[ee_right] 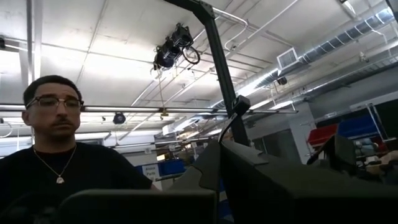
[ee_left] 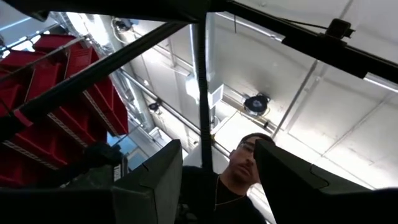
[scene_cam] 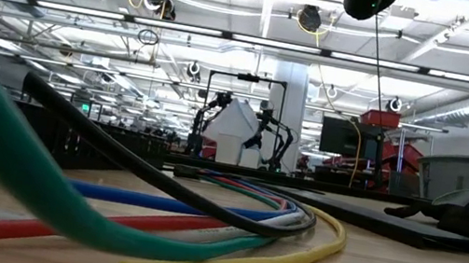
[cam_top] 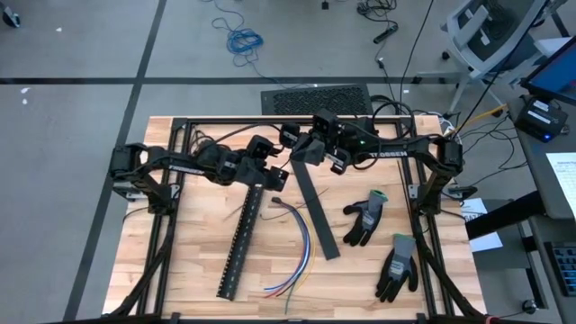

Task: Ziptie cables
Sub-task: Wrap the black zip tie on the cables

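cables [cam_top: 295, 241] first, high view: loose multicoloured bundle lying on the wooden table [cam_top: 180, 270], just right of the black slotted strip [cam_top: 243, 239], between it and the flat black bar [cam_top: 317, 212]. long axis runs roughly alongside the slotted strip, curving; one end sits near the strip's upper part, the fanned coloured tips point toward the table's near edge. two gloves [cam_top: 382, 243] lie well right of the strip, past the bar. my left gripper [cam_top: 273, 177] is up by the strip's top end, my right gripper [cam_top: 310, 148] just beyond it to the right, over the bar's top end. neither touches the cables.

low view: cables [scene_cam: 202, 216] fill the foreground, flat on the table, strands side by side and sweeping round in a bend; both arms only show as dark shapes at the top.

left wrist view: camera tilted at the ceiling, my fingers [ee_left: 155, 180] spread apart with a thin black zip tie between them; a person shows beyond them.

right wrist view: also aimed upward, my fingers pressed together on a thin black zip tie; the person is in view again.

step in hand, my guess: pass the zip tie from my right gripper to my left. to do it well i'd hold the right gripper still, keep the zip tie between the left fingers, and close them on it before the right lets go.
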Tool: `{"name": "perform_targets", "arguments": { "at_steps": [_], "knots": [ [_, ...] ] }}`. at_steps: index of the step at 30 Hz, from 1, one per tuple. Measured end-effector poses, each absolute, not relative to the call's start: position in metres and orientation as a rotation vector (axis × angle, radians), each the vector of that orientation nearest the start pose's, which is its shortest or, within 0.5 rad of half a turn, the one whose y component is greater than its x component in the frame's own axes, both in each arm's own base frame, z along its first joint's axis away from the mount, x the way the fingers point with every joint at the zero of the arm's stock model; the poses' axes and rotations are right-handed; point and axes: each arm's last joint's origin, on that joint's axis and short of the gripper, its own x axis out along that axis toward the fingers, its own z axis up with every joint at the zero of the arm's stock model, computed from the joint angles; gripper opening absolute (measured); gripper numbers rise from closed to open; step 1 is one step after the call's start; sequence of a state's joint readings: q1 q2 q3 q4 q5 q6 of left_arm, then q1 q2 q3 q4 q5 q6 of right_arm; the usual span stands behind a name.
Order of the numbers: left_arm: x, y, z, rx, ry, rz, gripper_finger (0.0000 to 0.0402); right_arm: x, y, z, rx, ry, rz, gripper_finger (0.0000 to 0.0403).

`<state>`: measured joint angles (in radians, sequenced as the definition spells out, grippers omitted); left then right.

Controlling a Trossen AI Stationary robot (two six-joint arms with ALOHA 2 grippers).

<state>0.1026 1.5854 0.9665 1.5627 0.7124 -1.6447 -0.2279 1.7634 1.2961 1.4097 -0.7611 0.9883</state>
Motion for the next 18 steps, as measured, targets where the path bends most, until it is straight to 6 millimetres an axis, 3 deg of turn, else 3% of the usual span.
{"name": "perform_targets", "arguments": {
  "at_steps": [8, 18],
  "knots": [
    [0.3116, 0.0054, 0.3466, -1.117, -0.187, -1.101, 0.0158, 0.3627, -0.0628, 0.3776, 0.442, -0.495, 0.853, 0.0],
    [0.3116, 0.0032, 0.3466, -1.111, -0.187, -1.106, 0.0013, 0.3604, -0.0619, 0.3787, 0.431, -0.494, 0.884, 0.0]
  ]
}}
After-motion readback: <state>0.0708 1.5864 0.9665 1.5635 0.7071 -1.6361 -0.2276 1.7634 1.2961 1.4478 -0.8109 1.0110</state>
